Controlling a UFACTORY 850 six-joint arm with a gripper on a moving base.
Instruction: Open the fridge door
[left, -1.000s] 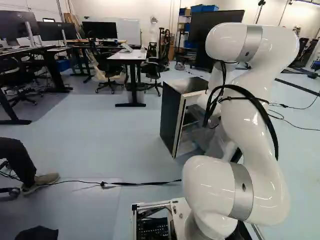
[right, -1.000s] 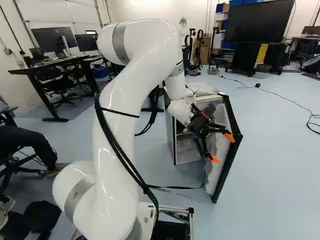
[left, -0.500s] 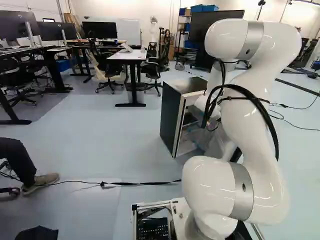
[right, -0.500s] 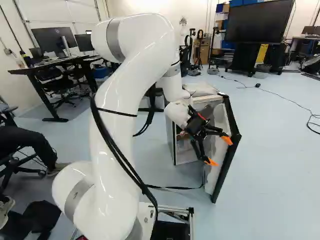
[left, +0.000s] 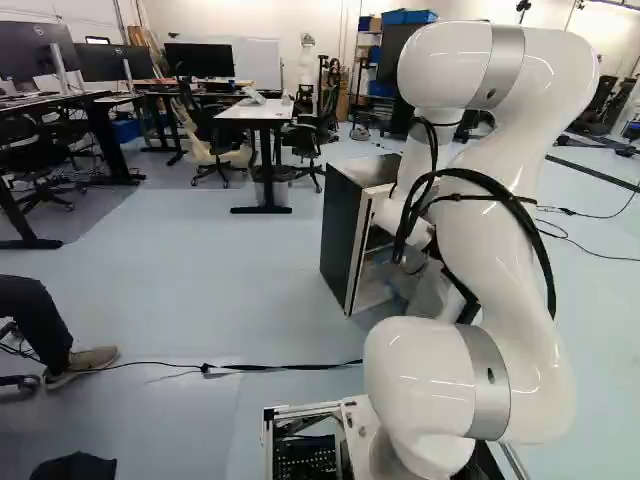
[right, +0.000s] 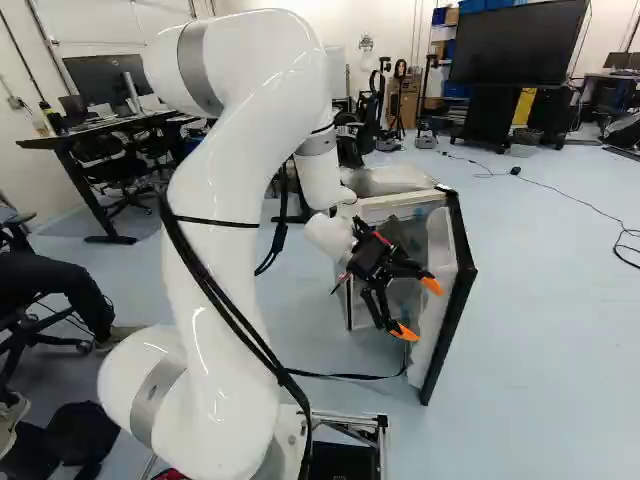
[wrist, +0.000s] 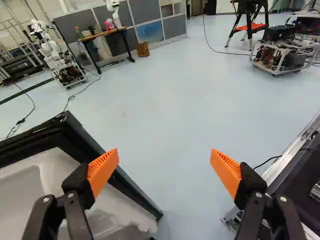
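1. Gripper (right: 418, 309): fingers spread wide, holding nothing.
2. Fridge door (right: 460, 290): standing open, its edge near one finger; I cannot tell if they touch.
3. Fridge (left: 342, 230): upright on the floor (left: 230, 290), ahead of the base.

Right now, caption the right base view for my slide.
The open gripper hangs by the inside of the open fridge door.

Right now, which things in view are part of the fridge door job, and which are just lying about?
Job:
fridge
fridge door, swung open
tool, open

Lying about:
floor cable
white-topped desk
brown box
another robot
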